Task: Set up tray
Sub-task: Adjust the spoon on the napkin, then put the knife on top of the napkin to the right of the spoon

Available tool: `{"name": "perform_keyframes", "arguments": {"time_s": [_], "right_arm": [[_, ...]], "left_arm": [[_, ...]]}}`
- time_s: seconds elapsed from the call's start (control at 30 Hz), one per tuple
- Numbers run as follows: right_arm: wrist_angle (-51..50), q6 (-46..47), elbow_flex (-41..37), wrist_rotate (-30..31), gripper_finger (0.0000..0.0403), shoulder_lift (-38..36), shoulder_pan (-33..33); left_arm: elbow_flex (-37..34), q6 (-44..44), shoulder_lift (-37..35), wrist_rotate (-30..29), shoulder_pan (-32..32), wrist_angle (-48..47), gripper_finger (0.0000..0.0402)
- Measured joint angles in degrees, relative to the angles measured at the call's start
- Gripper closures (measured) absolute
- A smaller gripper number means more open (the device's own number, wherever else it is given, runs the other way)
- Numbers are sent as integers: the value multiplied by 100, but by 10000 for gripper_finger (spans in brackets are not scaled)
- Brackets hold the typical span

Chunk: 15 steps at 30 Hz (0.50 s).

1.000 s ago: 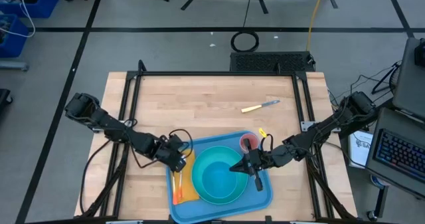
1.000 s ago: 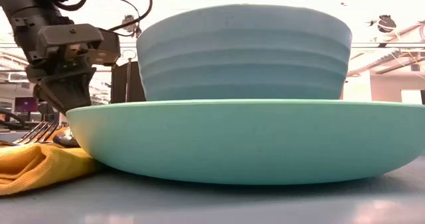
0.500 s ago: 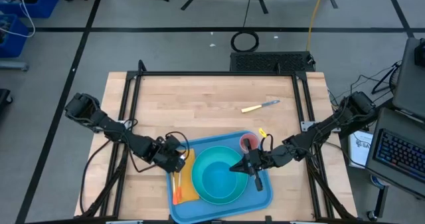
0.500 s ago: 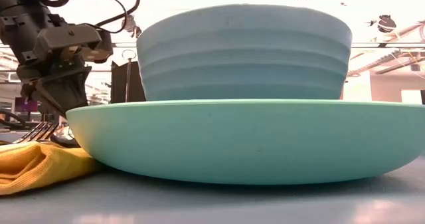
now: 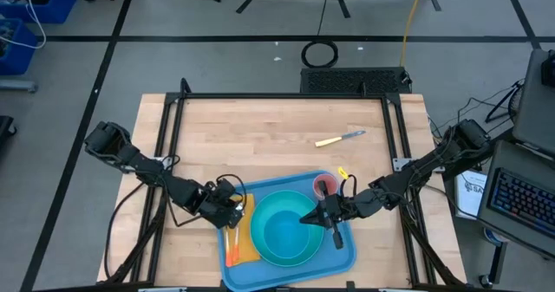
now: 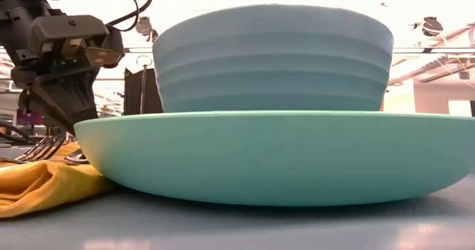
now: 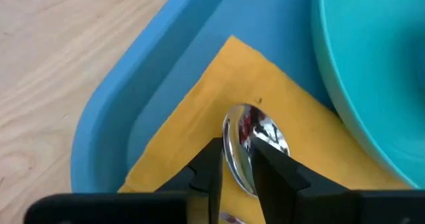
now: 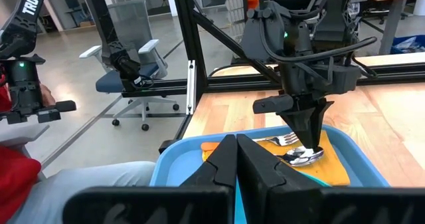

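The blue tray (image 5: 345, 256) lies at the table's near edge. A teal plate (image 6: 274, 157) on it carries a pale blue bowl (image 6: 273, 57). Left of the plate, a yellow napkin (image 7: 192, 137) bears a fork (image 8: 282, 141) and a spoon (image 7: 255, 131) with orange handles (image 5: 231, 250). My left gripper (image 7: 238, 164) points down over the napkin, its fingers a little apart at the spoon's bowl. My right gripper (image 5: 312, 219) hangs shut and empty over the plate's right side. My left gripper comes at the spoon's bowl (image 7: 239, 127) from above, slanting down, one finger at its left edge, the other over the bowl. The spoon lies flat on the napkin. Whether the fingers touch it I cannot tell.
A pink cup (image 5: 324, 186) stands in the tray's far right corner. A yellow-handled knife (image 5: 340, 139) lies on the bare wood beyond the tray. The black frame rails (image 5: 169, 145) run along both sides of the table.
My left gripper has swung a little toward the table's left edge and rolled slightly about its wrist, staying low over the napkin. The spoon and fork lie where they were.
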Motion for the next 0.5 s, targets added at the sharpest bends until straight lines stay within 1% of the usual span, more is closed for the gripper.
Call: {"name": "perform_keyframes", "arguments": {"time_s": [0.13,0.37,0.5], "right_arm": [[-2,0,0,0,403,0,1],[-2,-1,0,0,403,0,1],[-2,-6,0,0,403,0,1]], "left_arm": [[0,-4,-12,-2,0,1,325],[2,68,-223,-237,-24,-47,325],[2,182,-459,-554,-114,-38,325]]}}
